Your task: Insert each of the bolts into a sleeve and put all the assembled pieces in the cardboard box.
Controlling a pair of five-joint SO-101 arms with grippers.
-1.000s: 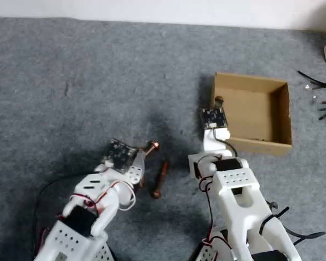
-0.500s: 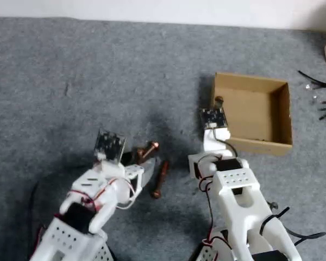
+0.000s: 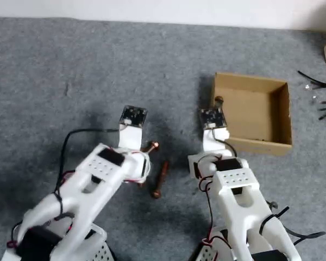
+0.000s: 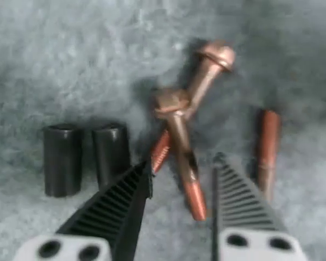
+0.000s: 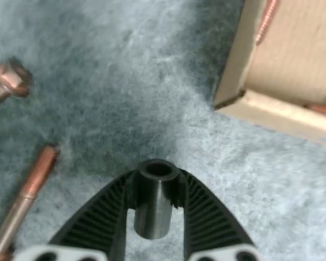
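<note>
– At the left end effector (image 4: 183,165), entry one: what state?
– Fingers apart, nothing gripped. The threaded tip of the hex-head bolt (image 4: 179,138) lies on the grey tabletop (image 4: 70,49) in the gap between them.

– Moving outward from there?
– The hex-head bolt crosses the flanged bolt (image 4: 206,76), and the two touch just below the hex head. The third bolt (image 4: 267,144) lies apart from the pair, beyond one finger. Beyond the other finger lie two black sleeves, one (image 4: 111,152) just beside the other (image 4: 62,160). They are parallel, with a narrow gap between them.

– Entry two: the right end effector (image 5: 157,182)?
– Clamped on the held sleeve (image 5: 152,215). Its bore is open at the end facing away from the wrist.

– Surroundings?
– The held sleeve hangs over bare tabletop, near the front-left corner of the cardboard box (image 5: 271,111). A copper shaft (image 5: 266,22) rests inside the box against its wall. To the other side lie a bolt head and a loose bolt shank.

– Overhead check?
– The cardboard box (image 3: 252,144) stands just beside the right arm's wrist. The bolts lie between the two arms.
</note>
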